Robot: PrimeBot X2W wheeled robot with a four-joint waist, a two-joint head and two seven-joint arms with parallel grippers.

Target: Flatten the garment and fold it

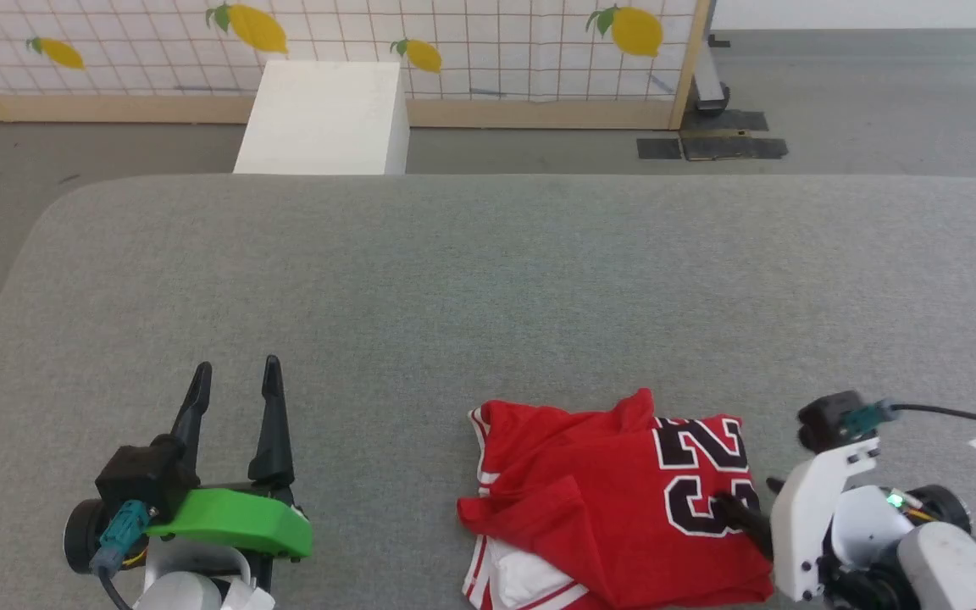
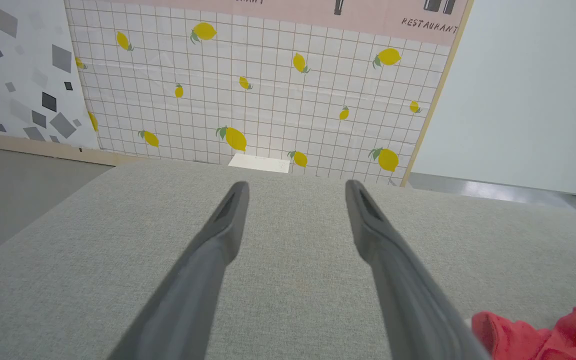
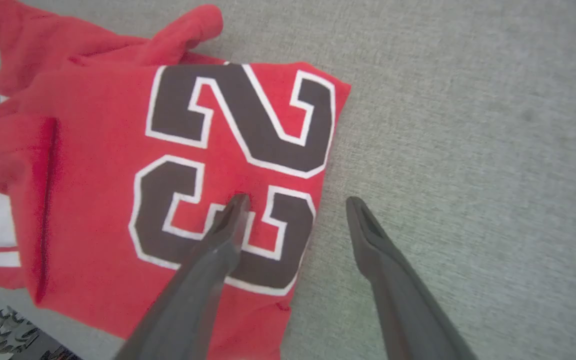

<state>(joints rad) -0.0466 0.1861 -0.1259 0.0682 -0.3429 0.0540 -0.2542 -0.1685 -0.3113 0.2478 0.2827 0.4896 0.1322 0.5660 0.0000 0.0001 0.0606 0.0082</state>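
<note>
The garment (image 1: 615, 500), a red jersey with a black, white-outlined "23", lies crumpled and partly folded over itself at the near right of the grey padded table (image 1: 488, 280). White sleeve fabric with striped trim peeks out at its near left edge. My right gripper (image 1: 746, 496) is open at the garment's right edge. In the right wrist view the right gripper (image 3: 296, 202) has one finger over the "3" on the garment (image 3: 168, 150) and the other over bare table. My left gripper (image 1: 236, 366) stands open over bare table, well left of the garment. The left gripper (image 2: 296, 186) holds nothing, and the garment (image 2: 543, 335) shows as a red fold at lower right.
A white box (image 1: 323, 119) stands on the floor just past the table's far edge. Behind it runs a lemon-printed tiled panel (image 1: 454, 42) with a wooden frame. Black mats (image 1: 712, 144) lie on the floor at the far right. The table's left edge (image 1: 5, 288) curves off toward the floor.
</note>
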